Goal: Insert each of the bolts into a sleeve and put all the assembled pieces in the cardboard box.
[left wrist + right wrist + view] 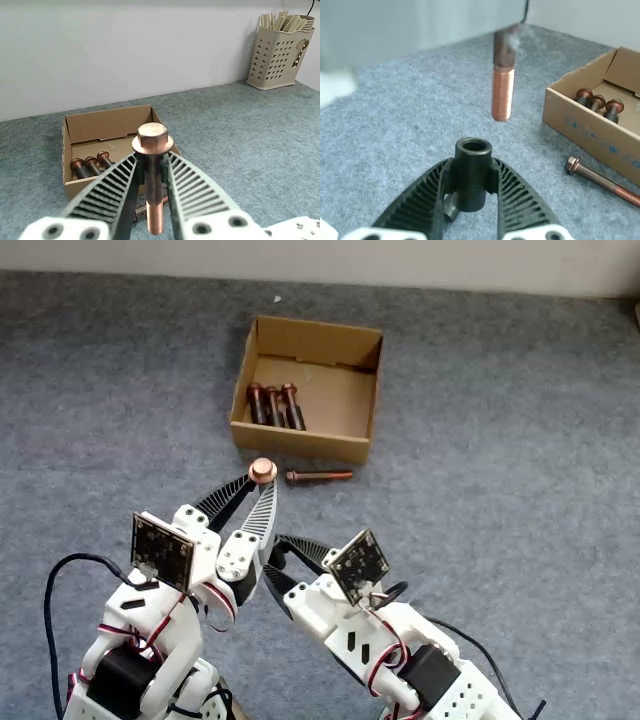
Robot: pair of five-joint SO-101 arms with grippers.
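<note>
Left gripper (151, 160) – jaws pinched on a bolt (153, 180) by its shank, just under the flanged head. The bolt stands upright, head up, threaded end down past my fingers. From the high view the head (262, 471) sits in front of the box (300, 443), near its front wall but not touching.

Right gripper (471, 167) – jaws clamped on a black sleeve (472, 150), one finger on each side. The sleeve stands upright with its bore open at the top. In the right wrist view the bolt's threaded tip (502, 92) hangs above the sleeve's mouth, clearly apart from it. I cannot tell whether it is lined up with the bore.

Box: open-topped cardboard, on the grey carpet (500, 490). Three copper-headed pieces with dark bodies (275, 405) lie inside, side by side against the wall on my left, heads towards the far wall.

Loose bolt (320, 476): lies flat on the carpet just in front of the box, roughly parallel to its front wall and not touching it, head towards my left gripper.

Far to the right of the box, by the wall: a perforated beige holder (277, 52) full of sticks.
</note>
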